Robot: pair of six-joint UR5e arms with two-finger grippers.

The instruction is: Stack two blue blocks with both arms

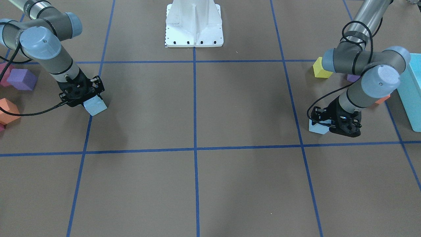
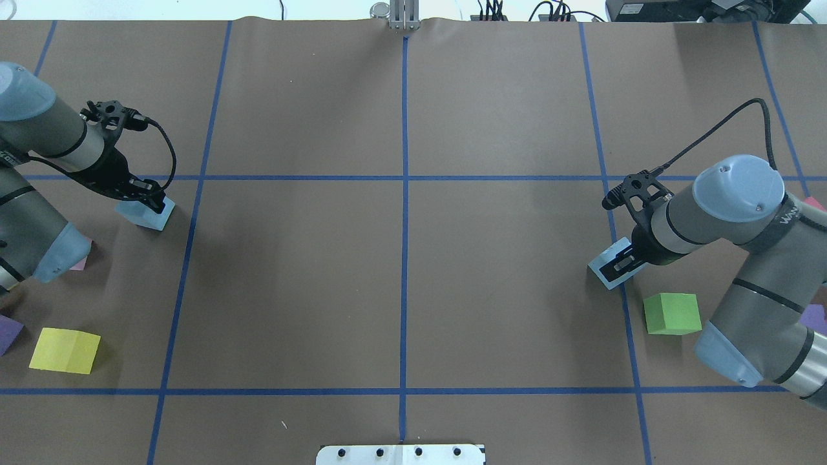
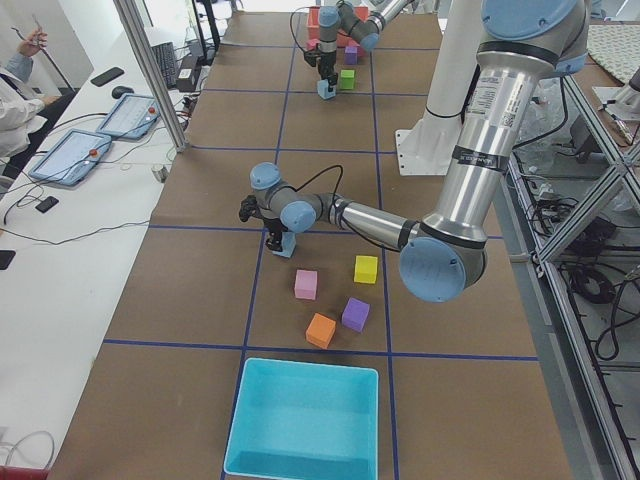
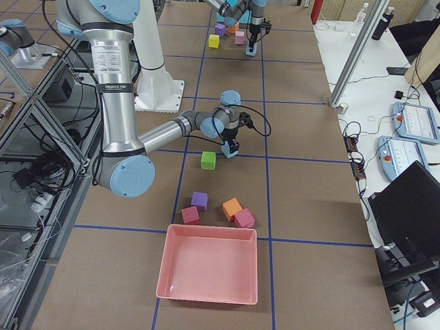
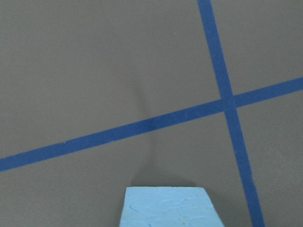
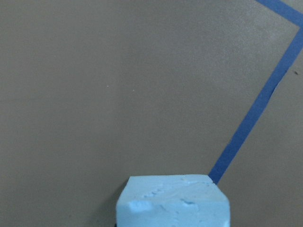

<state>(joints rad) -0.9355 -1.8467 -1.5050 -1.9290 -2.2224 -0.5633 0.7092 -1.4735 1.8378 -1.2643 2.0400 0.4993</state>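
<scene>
Two pale sky-blue cubes are in view, one at each end of the table. My left gripper point(image 2: 147, 201) is shut on the left blue block point(image 2: 150, 216), which is at or just above the paper. This block also shows in the front view point(image 1: 317, 127) and at the bottom of the left wrist view point(image 5: 165, 208). My right gripper point(image 2: 619, 263) is shut on the right blue block point(image 2: 606, 272), which sits slightly tilted. This block also shows in the front view point(image 1: 96, 106) and in the right wrist view point(image 6: 173, 201). The fingers do not show in the wrist views.
A yellow cube point(image 2: 64, 350), a pink cube point(image 2: 82, 261) and a purple cube point(image 2: 8, 332) lie near my left arm. A green cube point(image 2: 672, 313) lies beside my right gripper. A turquoise bin point(image 3: 305, 420) and a pink bin point(image 4: 210, 271) stand at the table's ends.
</scene>
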